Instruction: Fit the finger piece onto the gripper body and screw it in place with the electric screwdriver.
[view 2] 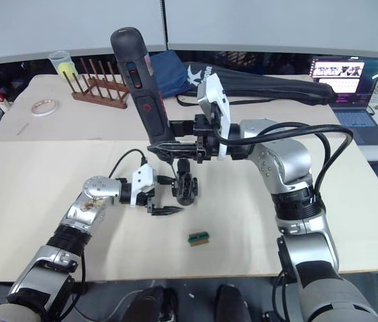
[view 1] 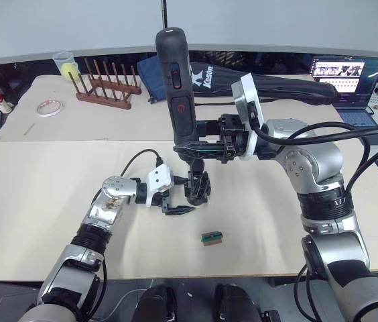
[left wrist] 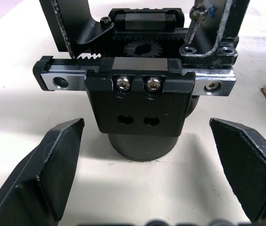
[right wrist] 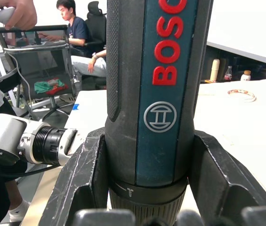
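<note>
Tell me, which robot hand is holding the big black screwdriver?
The right hand grips the electric screwdriver upright; the left hand is open and holds nothing.

Bright, even overhead light; soft short shadows on the table (view 1: 35, 201); sharp throughout, slight glare on metal

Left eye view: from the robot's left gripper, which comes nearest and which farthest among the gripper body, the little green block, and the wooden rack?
1. Gripper body, just beyond the left gripper.
2. Green block, on the table's near side.
3. Wooden rack, far back.
</note>
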Robot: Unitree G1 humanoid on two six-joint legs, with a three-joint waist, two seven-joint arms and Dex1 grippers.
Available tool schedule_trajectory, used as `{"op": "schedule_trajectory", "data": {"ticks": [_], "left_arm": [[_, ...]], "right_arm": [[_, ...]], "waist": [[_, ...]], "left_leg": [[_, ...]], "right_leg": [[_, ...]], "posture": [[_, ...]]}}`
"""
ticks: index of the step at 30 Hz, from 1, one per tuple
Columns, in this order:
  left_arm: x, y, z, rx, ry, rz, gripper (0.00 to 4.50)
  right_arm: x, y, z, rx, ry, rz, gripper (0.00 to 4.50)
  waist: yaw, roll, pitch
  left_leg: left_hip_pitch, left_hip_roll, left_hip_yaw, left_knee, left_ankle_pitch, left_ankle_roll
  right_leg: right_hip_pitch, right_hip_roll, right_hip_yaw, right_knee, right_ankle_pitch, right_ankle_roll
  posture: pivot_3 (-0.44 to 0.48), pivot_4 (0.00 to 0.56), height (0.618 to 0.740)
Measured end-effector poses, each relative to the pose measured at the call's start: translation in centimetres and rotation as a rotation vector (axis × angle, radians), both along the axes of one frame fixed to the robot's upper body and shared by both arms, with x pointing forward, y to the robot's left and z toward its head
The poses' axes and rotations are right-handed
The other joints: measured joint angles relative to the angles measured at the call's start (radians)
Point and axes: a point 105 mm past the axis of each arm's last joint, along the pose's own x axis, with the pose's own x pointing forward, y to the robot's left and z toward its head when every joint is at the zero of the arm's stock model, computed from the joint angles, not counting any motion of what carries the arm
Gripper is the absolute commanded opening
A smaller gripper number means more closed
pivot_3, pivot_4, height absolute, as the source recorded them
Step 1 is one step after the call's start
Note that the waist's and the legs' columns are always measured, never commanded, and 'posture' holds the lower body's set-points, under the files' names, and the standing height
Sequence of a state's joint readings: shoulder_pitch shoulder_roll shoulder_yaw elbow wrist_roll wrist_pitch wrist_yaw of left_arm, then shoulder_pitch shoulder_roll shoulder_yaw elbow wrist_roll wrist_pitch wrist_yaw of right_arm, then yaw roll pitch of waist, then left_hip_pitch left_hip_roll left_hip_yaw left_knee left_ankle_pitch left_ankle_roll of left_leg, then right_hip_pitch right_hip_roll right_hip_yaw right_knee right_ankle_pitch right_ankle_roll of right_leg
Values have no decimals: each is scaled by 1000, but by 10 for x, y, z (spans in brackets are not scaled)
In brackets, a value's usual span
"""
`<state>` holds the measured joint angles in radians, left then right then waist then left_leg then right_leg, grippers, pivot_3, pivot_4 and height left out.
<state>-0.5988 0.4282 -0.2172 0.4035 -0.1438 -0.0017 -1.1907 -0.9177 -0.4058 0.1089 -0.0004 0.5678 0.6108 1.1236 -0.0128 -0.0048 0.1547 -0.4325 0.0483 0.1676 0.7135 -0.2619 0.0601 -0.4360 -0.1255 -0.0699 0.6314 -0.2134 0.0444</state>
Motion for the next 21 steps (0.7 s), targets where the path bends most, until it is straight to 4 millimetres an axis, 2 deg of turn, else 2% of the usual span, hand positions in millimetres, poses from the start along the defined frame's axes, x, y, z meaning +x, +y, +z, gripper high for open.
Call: {"op": "schedule_trajectory", "data": {"ticks": [21], "left_arm": [[0,0,0,0,0,0,4500]], "right_arm": [[0,1,-1,-4,-8,-1,1966]], "waist": [[0,0,0]], "left_leg": [[0,0,0,0,0,0]], "right_leg": [[0,0,0,0,0,0]], "posture": [[0,150,740]]}}
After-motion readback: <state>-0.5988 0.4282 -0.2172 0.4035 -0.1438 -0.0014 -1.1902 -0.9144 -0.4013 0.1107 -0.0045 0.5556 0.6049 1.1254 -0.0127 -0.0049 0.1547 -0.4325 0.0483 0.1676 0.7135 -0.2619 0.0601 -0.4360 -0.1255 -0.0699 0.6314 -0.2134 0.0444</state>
